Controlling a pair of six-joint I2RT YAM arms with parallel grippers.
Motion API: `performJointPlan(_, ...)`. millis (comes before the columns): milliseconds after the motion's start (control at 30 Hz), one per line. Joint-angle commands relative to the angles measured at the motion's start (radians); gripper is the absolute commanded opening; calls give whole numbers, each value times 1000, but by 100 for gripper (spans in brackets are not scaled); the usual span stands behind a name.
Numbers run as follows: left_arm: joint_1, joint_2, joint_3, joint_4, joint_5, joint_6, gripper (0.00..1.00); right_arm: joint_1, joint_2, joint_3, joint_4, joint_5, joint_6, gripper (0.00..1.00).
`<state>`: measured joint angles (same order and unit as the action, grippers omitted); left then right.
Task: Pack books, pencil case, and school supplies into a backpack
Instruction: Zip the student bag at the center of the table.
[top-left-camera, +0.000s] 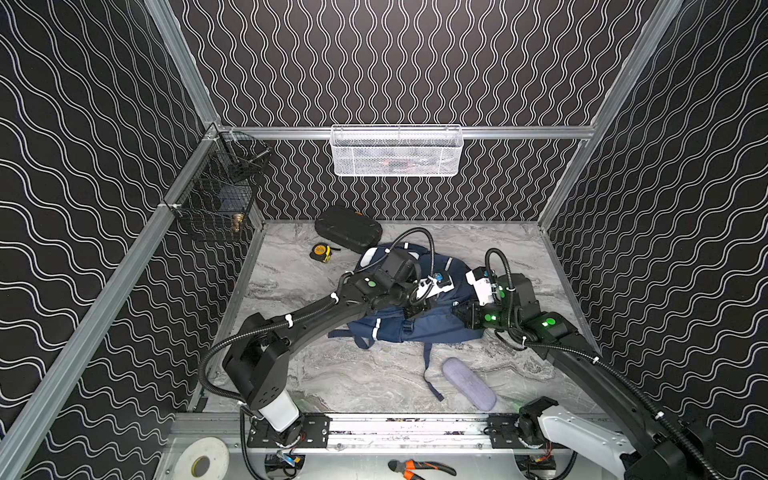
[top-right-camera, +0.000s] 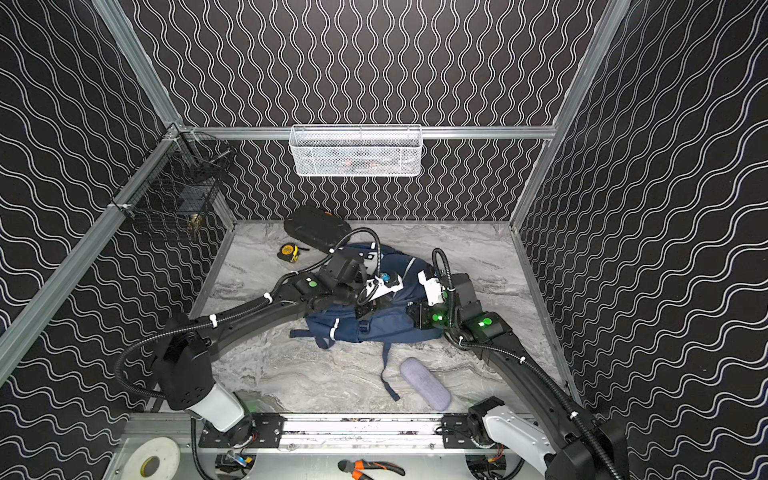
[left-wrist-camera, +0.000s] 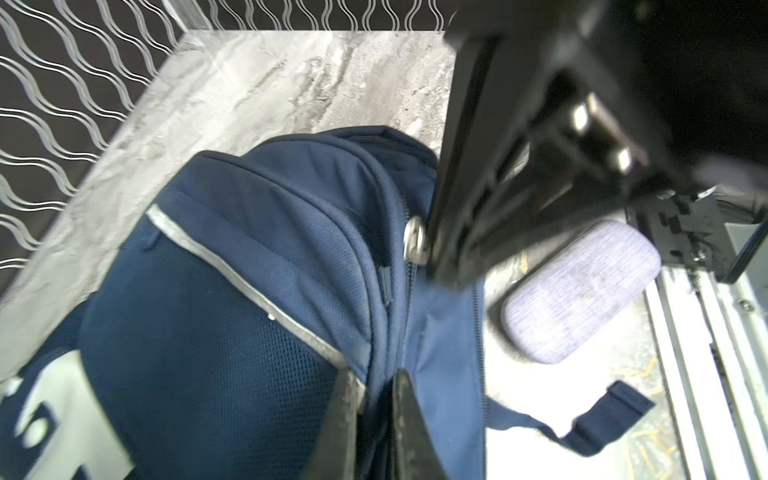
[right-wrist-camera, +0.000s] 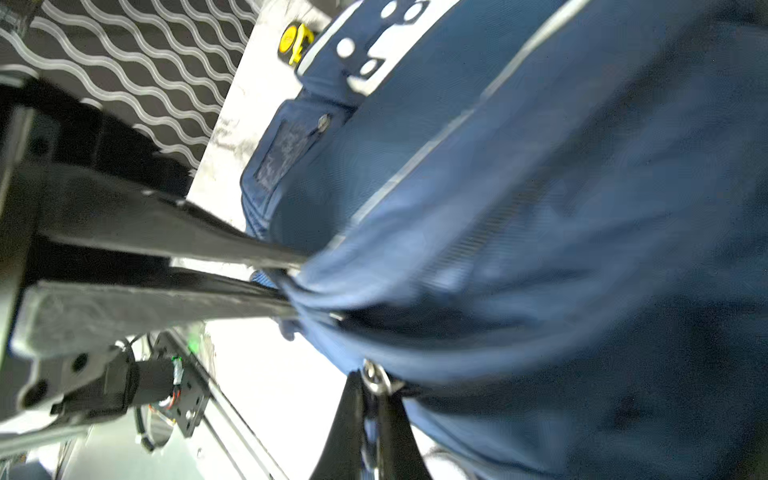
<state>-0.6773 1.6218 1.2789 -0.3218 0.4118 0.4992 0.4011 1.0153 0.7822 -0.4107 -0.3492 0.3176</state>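
We found backpack (top-left-camera: 419, 328) mid-frame on desk (top-left-camera: 316, 374), left pincer (left-wrist-camera: 374, 380) pinching its fabric by zip, right pincer (right-wrist-camera: 372, 388) pinching zip pull (right-wrist-camera: 376, 377). We noted pencil case (top-left-camera: 468, 383) lower right, below backpack, long axis diagonal, nearer right arm (top-left-camera: 582, 365).

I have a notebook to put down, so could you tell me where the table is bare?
Bare table: in front, between backpack, left arm's base and pencil case; also the far right corner behind the backpack. Crowded: the middle, where left pincer and right pincer grip the backpack, and near the black case and tape measure.
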Motion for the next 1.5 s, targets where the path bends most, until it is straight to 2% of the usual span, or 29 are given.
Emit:
performJointPlan(0, 71, -32, -17, -130, -116, 50, 0, -34, 1, 2, -139, 230, 38, 0)
performJointPlan(233, 107, -109, -64, -128, -192, 107, 0, -42, 48, 34, -189, 179, 12, 0)
performJointPlan(367, 115, -156, -85, -154, -188, 130, 0, -11, 51, 77, -147, 4, -38, 0)
performJointPlan(400, 116, -169, -82, -168, -163, 137, 16, 22, 53, 93, -134, -31, -49, 0)
performJointPlan(433, 113, -182, -76, -178, -128, 132, 45, 70, 57, 109, -127, -46, -58, 0)
performJointPlan(467, 113, -191, -68, -178, -95, 115, 60, 115, 62, 123, -120, -51, -64, 0)
performJointPlan(500, 110, -205, -56, -176, -51, 95, 67, 158, 70, 137, -112, -52, -69, 0)
performJointPlan(533, 105, -214, -42, -176, -11, 78, 68, 188, 77, 143, -100, -58, -68, 0)
performJointPlan(633, 77, -229, -17, -166, 69, 62, 64, 200, 83, 123, -23, -104, -35, 0)
performJointPlan(800, 13, -199, 14, -238, 78, 108, 41, 202, 90, 108, 40, -122, -17, 0)
performJointPlan(833, -2, -183, 26, -266, 74, 119, 40, 202, 91, 109, 44, -128, -17, 0)
performJointPlan(867, -13, -172, 36, -291, 68, 123, 40, 202, 89, 108, 46, -132, -17, 0)
performJointPlan(933, -38, -145, 45, -310, 41, 117, 47, 200, 83, 105, 52, -140, -18, 0)
performJointPlan(1167, -69, -104, 35, -282, -6, 96, 46, 202, 72, 106, 47, -157, -24, 0)
performJointPlan(1200, -72, -98, 30, -277, -32, 92, 43, 201, 72, 107, 47, -158, -23, 0)
performJointPlan(1300, -78, -79, 34, -266, -110, 85, 25, 202, 66, 109, 46, -157, -24, 0)
performJointPlan(1400, -76, -78, 27, -266, -178, 105, 1, 202, 59, 108, 31, -129, -32, 0)
performJointPlan(1467, -76, -90, 18, -260, -212, 117, 0, 200, 62, 113, 1, -58, -31, 0)
